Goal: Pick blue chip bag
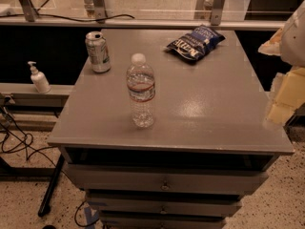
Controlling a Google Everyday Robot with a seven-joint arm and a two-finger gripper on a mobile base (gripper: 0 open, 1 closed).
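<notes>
The blue chip bag (195,43) lay far back on the worktop (214,109). The gripper (284,97) hung at the right edge, apart from it.

Single high view, angled down over the table (214,123), gripper (285,97) close at right edge.

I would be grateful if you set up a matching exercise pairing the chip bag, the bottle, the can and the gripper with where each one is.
Things:
1. blue chip bag
2. water bottle
3. soda can
4. gripper

Places:
A. standing upright near the middle of the cabinet top
B. at the right edge of the view, by the cabinet's right side
C. lying flat at the far right of the top
D. upright at the far left corner of the top

Pairs: 1-C, 2-A, 3-D, 4-B.
</notes>
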